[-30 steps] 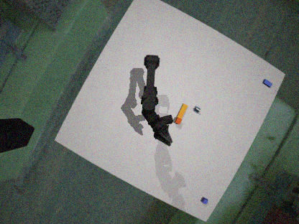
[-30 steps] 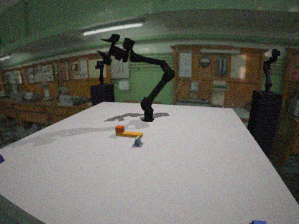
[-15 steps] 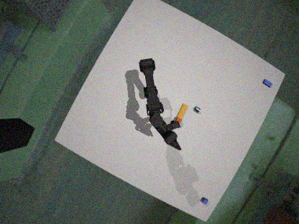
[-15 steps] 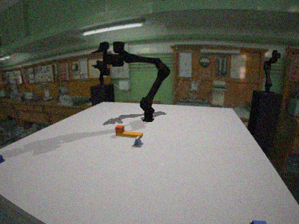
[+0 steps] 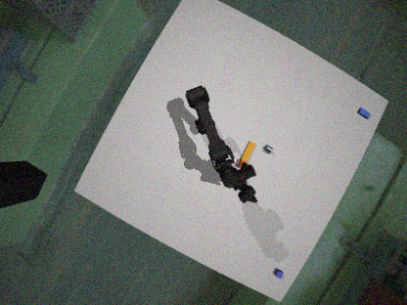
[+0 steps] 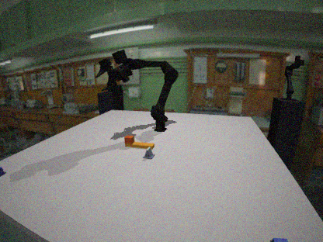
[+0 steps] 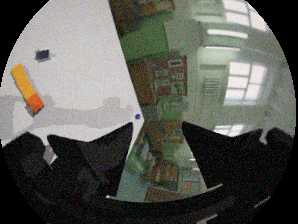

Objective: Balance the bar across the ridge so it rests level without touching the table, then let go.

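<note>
The orange bar [image 5: 248, 151] [image 6: 144, 145] [image 7: 22, 81] lies flat on the white table [image 5: 122, 161] [image 6: 217, 174] [image 7: 75, 85]. A red-orange block [image 6: 129, 140] [image 7: 35, 104] is at one end of it, the end nearer the arm in the top view. The small grey ridge [image 5: 267, 149] [image 6: 148, 154] [image 7: 43, 55] stands beside the bar, apart from it. My gripper [image 5: 252, 185] [image 7: 158, 125] is open and empty, high above the table. In the wrist view its fingers point out past the table's edge, with the bar and ridge far to the left. In the top view the arm partly hides the block.
One blue block [image 5: 363, 112] [image 6: 279, 240] lies near one table corner. Another blue block [image 5: 278, 273] [image 6: 1, 171] [image 7: 138, 116] lies near another corner. A second dark arm on a black pedestal [image 6: 285, 124] stands beyond the table. The arm's shadow falls across the table.
</note>
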